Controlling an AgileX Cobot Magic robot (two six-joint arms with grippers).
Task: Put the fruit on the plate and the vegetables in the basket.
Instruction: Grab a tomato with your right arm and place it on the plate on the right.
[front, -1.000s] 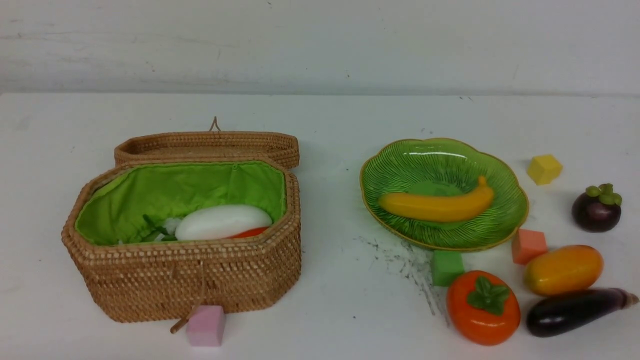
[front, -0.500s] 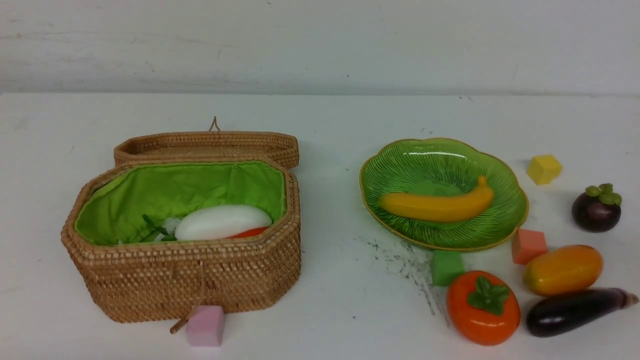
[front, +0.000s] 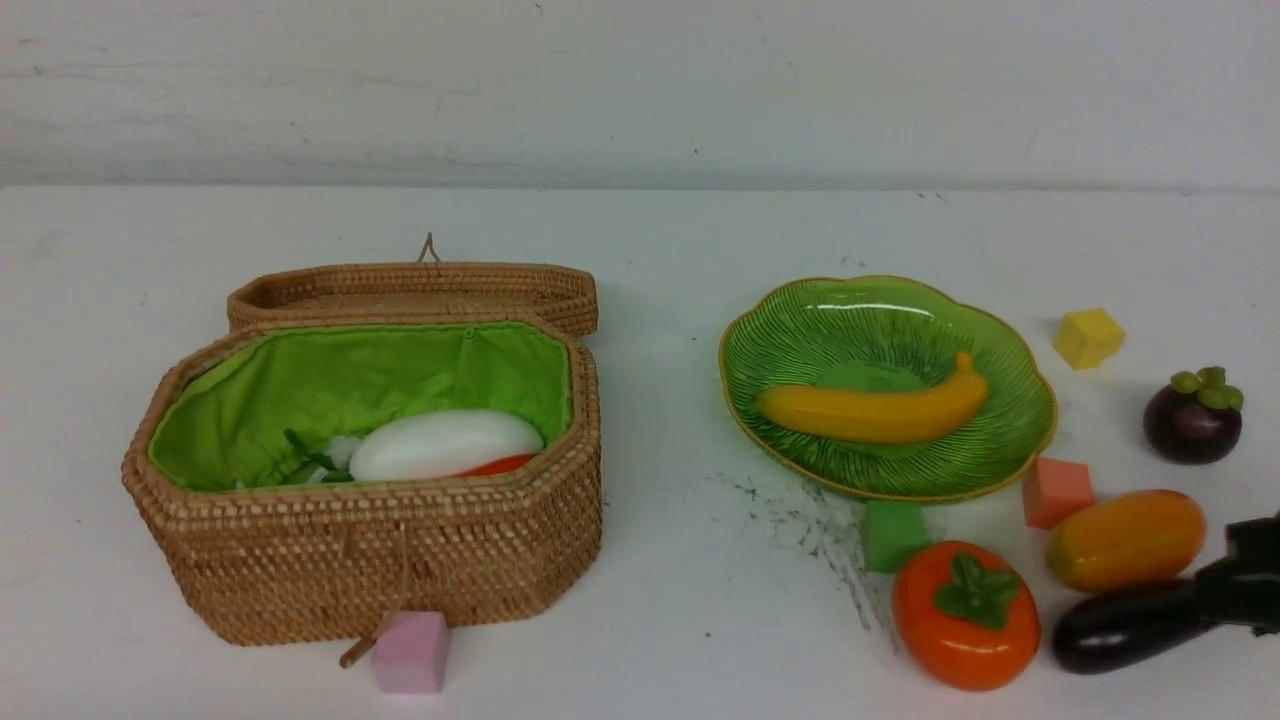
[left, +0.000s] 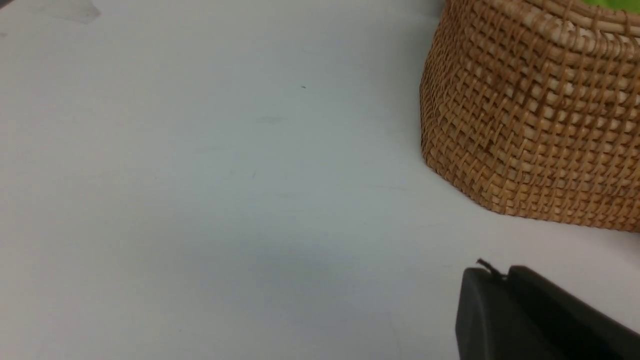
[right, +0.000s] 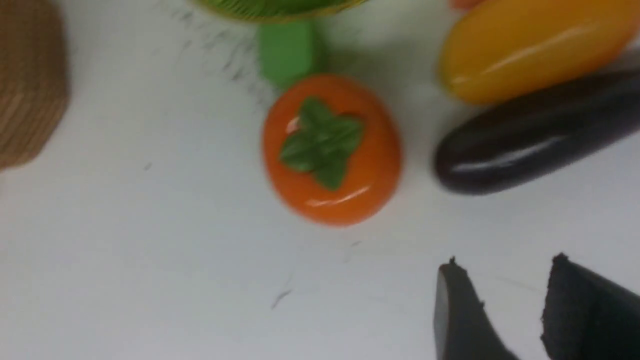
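Note:
The open wicker basket (front: 370, 545) holds the white radish (front: 445, 443) and a red-orange carrot piece (front: 497, 465). The green plate (front: 800, 340) holds the banana (front: 872, 412). On the table to the right lie the persimmon (front: 965, 615), mango (front: 1125, 538), eggplant (front: 1125, 628) and mangosteen (front: 1192, 418). My right gripper (right: 505, 272) is open and empty, above the table near the eggplant (right: 535, 135) and persimmon (right: 332, 150); it enters the front view at the right edge (front: 1245, 585). My left gripper (left: 492, 275) is shut and empty beside the basket's wall (left: 530, 125).
Foam cubes lie about: pink (front: 412, 652) in front of the basket, green (front: 893, 535) and salmon (front: 1057, 491) by the plate's near rim, yellow (front: 1088, 338) beyond it. The basket lid (front: 415, 290) lies open behind the basket.
My right gripper has come into the front view at the right edge, over the stem end of the eggplant. Nothing else has moved.

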